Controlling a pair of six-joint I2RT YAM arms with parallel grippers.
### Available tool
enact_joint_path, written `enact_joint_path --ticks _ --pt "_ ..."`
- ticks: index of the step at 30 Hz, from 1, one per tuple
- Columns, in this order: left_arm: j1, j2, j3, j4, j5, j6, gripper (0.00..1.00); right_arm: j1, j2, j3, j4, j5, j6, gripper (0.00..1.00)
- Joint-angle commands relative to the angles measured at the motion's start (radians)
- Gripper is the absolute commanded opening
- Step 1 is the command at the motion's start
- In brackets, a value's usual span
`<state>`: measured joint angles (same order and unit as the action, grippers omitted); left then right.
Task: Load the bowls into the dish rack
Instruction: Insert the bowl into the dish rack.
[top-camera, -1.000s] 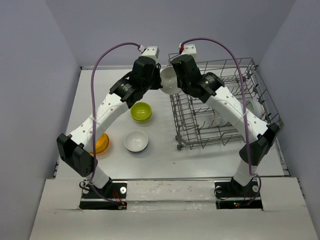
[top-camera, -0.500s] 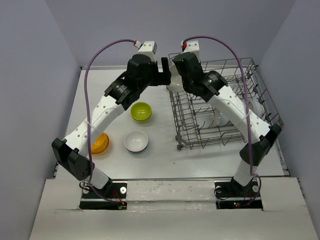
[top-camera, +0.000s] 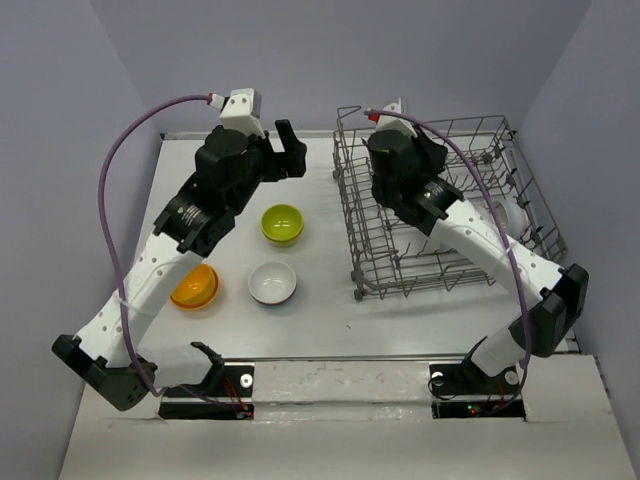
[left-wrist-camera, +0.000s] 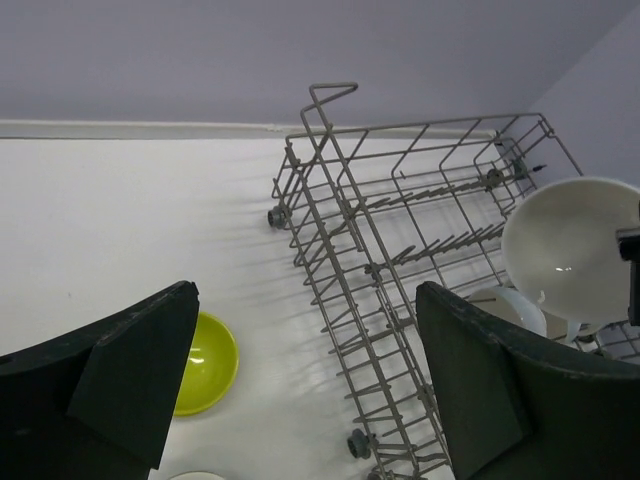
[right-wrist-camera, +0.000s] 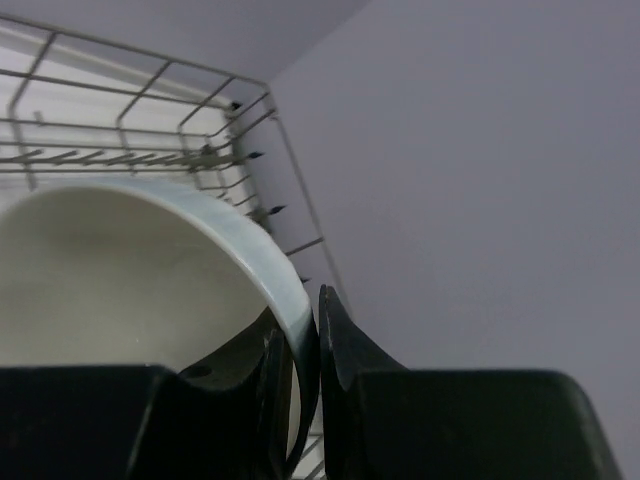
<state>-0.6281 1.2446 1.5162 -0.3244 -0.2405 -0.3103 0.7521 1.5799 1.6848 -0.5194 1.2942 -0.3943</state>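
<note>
We see the right tool (right-wrist-camera: 305, 335) pinching the rim of a round white bowl (right-wrist-camera: 120, 260) above the grey wire dish rack (top-camera: 400, 255), left tool (left-wrist-camera: 305, 375) spread wide, empty, over the white worktop (top-camera: 320, 310) just left of the rack's edge

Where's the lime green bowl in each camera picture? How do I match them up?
Top external: the lime green bowl is near the middle, left of the dish rack.
Left wrist: low on the left, again left of the rack.
Right wrist: not in it.
Shared landmark: the dish rack's grey wires show in all three views.
</note>
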Motion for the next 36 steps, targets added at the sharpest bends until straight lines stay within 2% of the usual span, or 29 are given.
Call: enact_joint_path --ticks 1,2,5,13,24,36 --pt "0.033 -0.069 -0.040 0.050 -0.037 0.020 0.99 0.001 -0.110 -0.273 0.987 0.206 -0.835 0.01" --pt "0.036 -0.076 -0.040 0.050 -0.040 0.020 0.99 0.001 -0.113 -0.305 0.989 0.214 -0.883 0.01" --pt "0.042 -0.100 -0.066 0.056 -0.037 0.019 0.99 0.001 -0.107 -0.338 0.858 0.240 -0.796 0.01" --pt "0.042 -0.108 -0.091 0.067 -0.008 0.008 0.99 0.001 -0.083 -0.477 0.770 0.263 -0.727 0.01" --pt "0.042 -0.094 -0.102 0.076 0.007 0.007 0.99 0.010 -0.015 -0.599 0.774 0.283 -0.646 0.01" --pt "0.042 -0.094 -0.105 0.074 0.012 0.008 0.99 0.030 0.029 -0.605 0.777 0.281 -0.626 0.01"
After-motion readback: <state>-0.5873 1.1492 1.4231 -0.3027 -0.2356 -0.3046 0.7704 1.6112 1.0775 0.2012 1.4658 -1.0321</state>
